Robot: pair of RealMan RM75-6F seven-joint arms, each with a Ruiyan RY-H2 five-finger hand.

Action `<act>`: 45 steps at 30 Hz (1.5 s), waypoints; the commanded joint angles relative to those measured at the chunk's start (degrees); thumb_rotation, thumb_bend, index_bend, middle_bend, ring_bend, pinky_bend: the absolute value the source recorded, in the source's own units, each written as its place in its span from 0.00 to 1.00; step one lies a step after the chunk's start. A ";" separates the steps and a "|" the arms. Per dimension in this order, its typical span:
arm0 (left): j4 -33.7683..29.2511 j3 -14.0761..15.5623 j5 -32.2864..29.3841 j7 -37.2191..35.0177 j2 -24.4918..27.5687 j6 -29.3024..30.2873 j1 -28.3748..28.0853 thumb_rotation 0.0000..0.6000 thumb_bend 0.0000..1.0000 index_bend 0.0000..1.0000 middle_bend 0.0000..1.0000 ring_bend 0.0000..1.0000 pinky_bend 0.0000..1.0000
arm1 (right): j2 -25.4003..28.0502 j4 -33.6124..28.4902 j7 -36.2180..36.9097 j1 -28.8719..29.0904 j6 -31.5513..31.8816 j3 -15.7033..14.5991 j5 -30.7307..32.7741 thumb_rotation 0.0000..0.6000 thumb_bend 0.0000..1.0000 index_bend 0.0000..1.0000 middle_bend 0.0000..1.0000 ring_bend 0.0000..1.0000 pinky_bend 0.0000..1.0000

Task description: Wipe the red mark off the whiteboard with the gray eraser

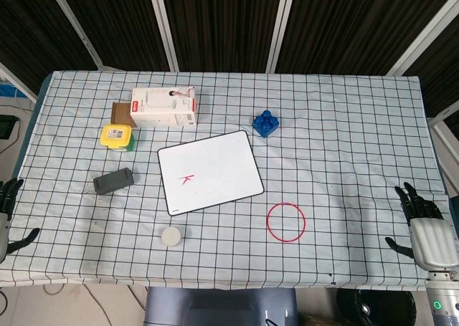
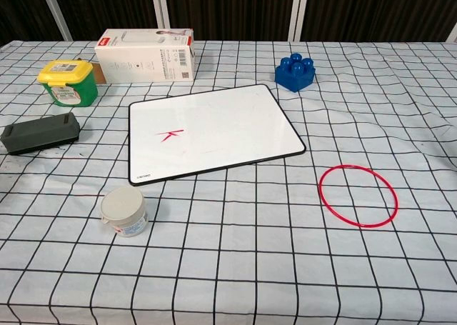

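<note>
The gray eraser [image 2: 40, 133] is lying flat on the table [image 1: 344, 118], just left of the whiteboard [image 1: 215, 165] with its small red mark [image 1: 186, 179] — it looks like a light, stiff block, probably best pinched across its long sides from above. Both robot hands are hovering above table height at the left and right sides holding nothing, fingers spread; the left robot hand [image 1: 7, 215] is the nearer one, yet apart from the eraser — the right robot hand [image 1: 423, 222] is well apart.

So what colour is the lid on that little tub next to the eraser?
Yellow, on a green tub; the chest view shows it best.
</note>
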 commanded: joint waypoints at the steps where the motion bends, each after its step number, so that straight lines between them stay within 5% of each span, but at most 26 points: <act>1: -0.01 -0.02 0.08 -0.07 0.00 0.04 0.00 1.00 0.14 0.00 0.04 0.00 0.00 | 0.00 0.02 -0.02 0.03 -0.04 0.02 0.04 1.00 0.04 0.00 0.04 0.18 0.21; 32: -0.01 -0.38 -0.87 1.67 -1.04 -0.89 -0.46 1.00 0.14 0.03 0.05 0.01 0.01 | 0.19 -0.64 0.61 -0.06 -0.19 -0.07 0.18 1.00 0.04 0.00 0.04 0.18 0.21; 45: -4.42 -4.77 -7.45 8.75 -3.15 -7.80 -6.18 1.00 0.13 0.01 0.07 0.01 0.05 | 0.34 -0.89 1.27 -0.05 -0.50 -0.27 0.10 1.00 0.04 0.00 0.04 0.18 0.21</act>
